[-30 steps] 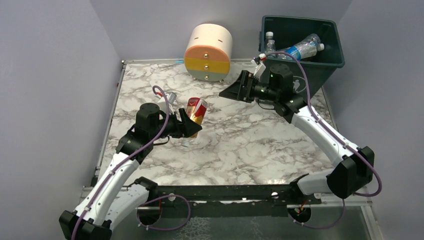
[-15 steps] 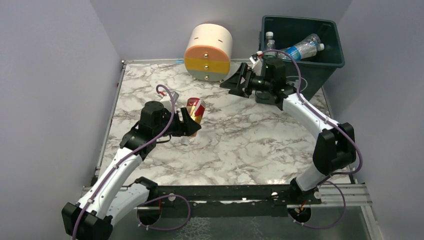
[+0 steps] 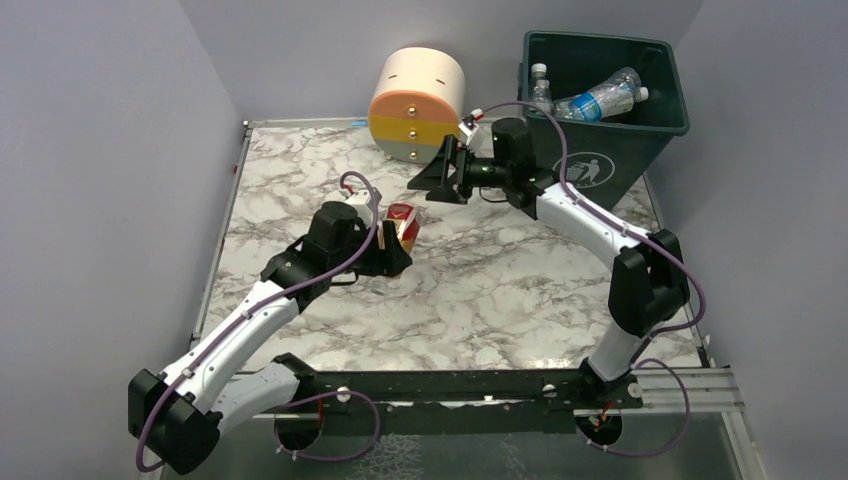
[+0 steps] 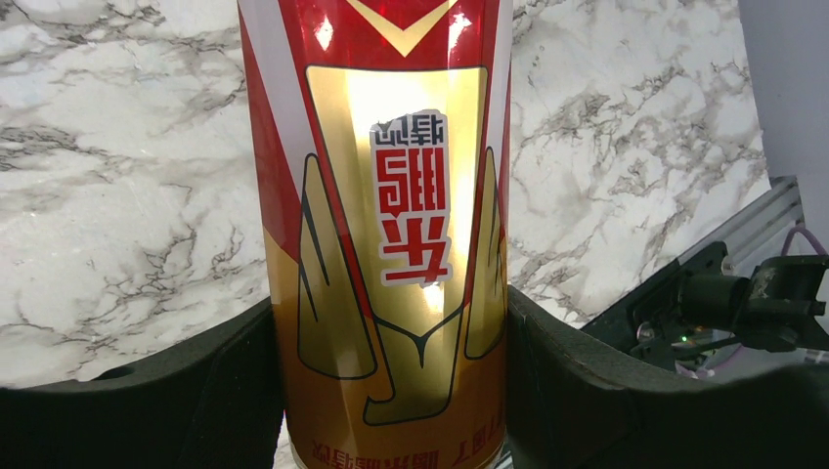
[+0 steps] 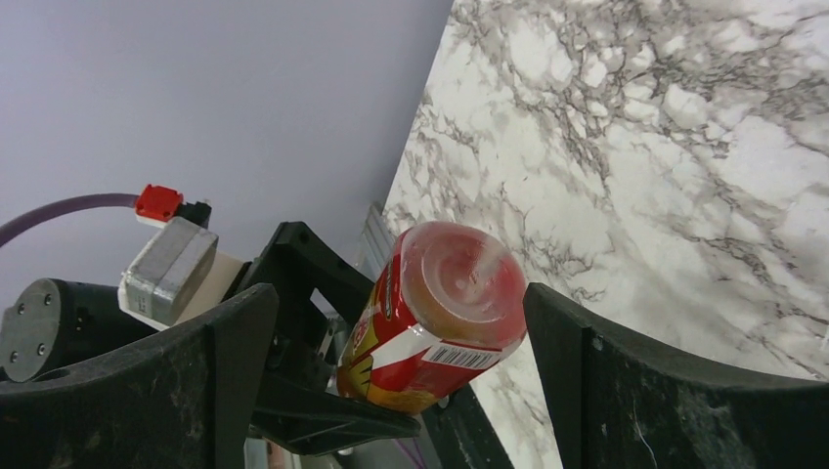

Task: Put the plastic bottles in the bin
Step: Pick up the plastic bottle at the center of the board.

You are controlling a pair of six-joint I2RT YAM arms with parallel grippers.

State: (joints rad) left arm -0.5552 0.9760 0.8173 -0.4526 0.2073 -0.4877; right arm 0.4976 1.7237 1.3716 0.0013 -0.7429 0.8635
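My left gripper [image 3: 392,250] is shut on a plastic bottle [image 3: 402,224] with orange contents and a red and gold label, and holds it above the marble table. In the left wrist view the bottle [image 4: 386,244] fills the gap between the black fingers [image 4: 147,401]. My right gripper [image 3: 430,178] is open and empty, a short way behind the bottle and pointing at it. In the right wrist view the bottle's clear base [image 5: 445,293] shows between the right fingers [image 5: 225,371], farther off. The dark green bin [image 3: 640,135] stands at the back right with two clear bottles [image 3: 600,98] inside.
A cream, orange and grey round drawer unit [image 3: 417,104] lies at the back centre, just left of the right gripper. Grey walls close in the left, back and right. A black rail [image 3: 450,385] runs along the near table edge.
My right arm has swung left from the bin's front to a spot near the held bottle. My left arm has lowered the bottle a little.
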